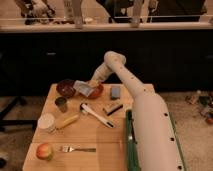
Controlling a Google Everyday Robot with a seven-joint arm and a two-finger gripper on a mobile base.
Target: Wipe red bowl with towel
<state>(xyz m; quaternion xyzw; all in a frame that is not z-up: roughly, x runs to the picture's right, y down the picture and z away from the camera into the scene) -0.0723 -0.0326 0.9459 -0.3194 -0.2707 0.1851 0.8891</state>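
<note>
The red bowl [96, 92] sits at the back of the wooden table, bright orange-red and partly covered. My gripper [91, 83] reaches down from the arm's elbow to the bowl's left rim. It is shut on the towel [82, 88], a pale grey-blue cloth that hangs over the left side of the red bowl, between it and the maroon bowl [65, 87]. The fingertips are hidden behind the cloth.
A blue-grey block [115, 92] lies right of the red bowl. In front are a metal cup [61, 104], a white cup [46, 121], a yellow item [67, 121], a white-handled brush [96, 115], a dark small object [112, 108], an apple [44, 151], a fork [77, 149] and a green tray [129, 145].
</note>
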